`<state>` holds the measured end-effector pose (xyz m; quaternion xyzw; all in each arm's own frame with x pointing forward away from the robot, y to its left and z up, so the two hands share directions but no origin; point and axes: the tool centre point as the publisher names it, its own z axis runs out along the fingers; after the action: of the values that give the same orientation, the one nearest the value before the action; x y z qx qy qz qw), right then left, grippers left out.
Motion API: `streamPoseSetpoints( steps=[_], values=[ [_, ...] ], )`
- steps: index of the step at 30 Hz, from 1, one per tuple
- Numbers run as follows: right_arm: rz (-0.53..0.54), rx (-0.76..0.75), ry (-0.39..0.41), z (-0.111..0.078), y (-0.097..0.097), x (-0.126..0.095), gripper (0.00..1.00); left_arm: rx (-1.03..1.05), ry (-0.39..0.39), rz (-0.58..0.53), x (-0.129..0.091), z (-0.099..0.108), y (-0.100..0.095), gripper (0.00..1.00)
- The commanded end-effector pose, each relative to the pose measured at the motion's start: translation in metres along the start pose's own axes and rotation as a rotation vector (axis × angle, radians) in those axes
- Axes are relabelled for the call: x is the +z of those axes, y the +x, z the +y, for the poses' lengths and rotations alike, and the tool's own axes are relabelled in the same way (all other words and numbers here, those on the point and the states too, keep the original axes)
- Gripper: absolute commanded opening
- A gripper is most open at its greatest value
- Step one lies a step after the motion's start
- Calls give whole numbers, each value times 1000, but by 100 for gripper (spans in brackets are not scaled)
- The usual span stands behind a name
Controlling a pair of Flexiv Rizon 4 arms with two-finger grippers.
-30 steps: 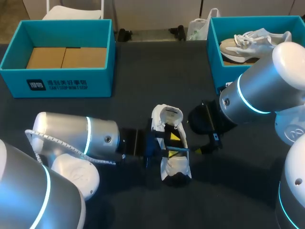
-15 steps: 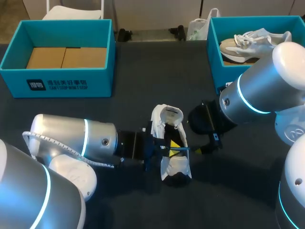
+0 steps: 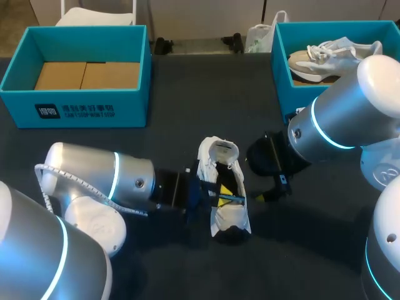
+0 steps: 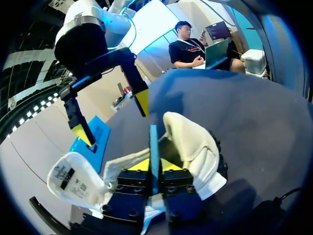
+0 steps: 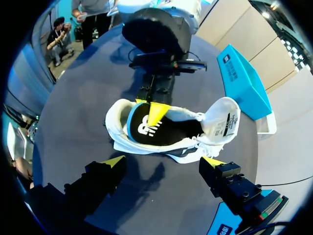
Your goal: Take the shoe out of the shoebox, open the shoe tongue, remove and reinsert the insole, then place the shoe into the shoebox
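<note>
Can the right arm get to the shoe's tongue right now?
Probably yes: the right end effector is open beside the shoe, and the tongue lies uncovered. The left end effector grips the insole away from it.

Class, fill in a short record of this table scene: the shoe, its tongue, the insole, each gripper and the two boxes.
shoe: on the table, between the two grippers
tongue: folded back, opening exposed
insole: lying in the shoe, one edge pinched
left gripper: shut on the insole
right gripper: open, beside the shoe, touching nothing
left box: no shoe inside
right box: holds a second shoe
</note>
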<state>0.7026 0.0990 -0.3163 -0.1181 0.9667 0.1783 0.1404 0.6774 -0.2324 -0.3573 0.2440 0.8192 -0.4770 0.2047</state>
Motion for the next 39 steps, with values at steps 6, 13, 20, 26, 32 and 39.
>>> streamPoseSetpoints(
  steps=[6,13,20,26,32,39],
  values=[
    [-1,0,1,0,1,0,100,9,46,-26,-20,-19,-11,35],
    [-1,0,1,0,1,0,100,7,50,0,-9,-16,-2,0],
    [-1,0,1,0,1,0,100,14,21,35,0,-4,7,0],
    [-1,0,1,0,1,0,100,8,18,30,-14,-8,0,44],
    [-1,0,1,0,1,0,100,5,33,4,-36,-18,-15,59],
    [-1,0,1,0,1,0,100,37,39,17,-55,-29,-28,65]
  ],
)
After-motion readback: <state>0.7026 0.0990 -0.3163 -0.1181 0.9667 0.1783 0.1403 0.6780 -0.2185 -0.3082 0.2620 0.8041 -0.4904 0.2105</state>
